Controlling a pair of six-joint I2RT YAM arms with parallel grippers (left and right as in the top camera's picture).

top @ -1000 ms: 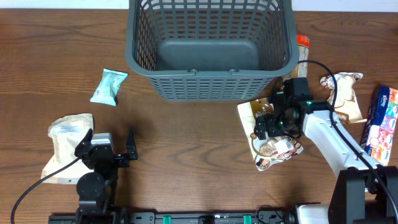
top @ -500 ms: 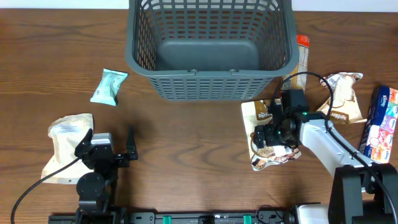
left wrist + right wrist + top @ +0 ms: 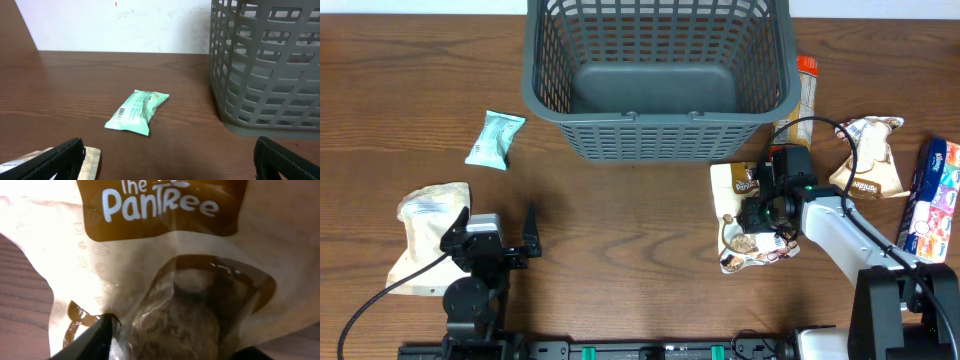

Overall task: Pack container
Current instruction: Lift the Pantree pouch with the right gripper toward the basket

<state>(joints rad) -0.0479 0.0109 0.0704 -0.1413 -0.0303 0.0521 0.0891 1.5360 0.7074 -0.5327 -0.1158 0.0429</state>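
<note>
basket (image 3: 650, 90) sat far middle, just its bare bottom showed, left gripper (image 3: 492, 232) gaped wide near left, right gripper (image 3: 752, 215) was down on a pouch (image 3: 728, 190), grip honestly couldn't tell

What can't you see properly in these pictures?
Right gripper: overhead, its own body covers the fingertips, so a grip on the brown pouch is unclear.
Brown pouch: right wrist, too close, edges cut off.
Container: overhead, far rim cut by top edge.
Blue box: overhead, cut by right edge.
</note>
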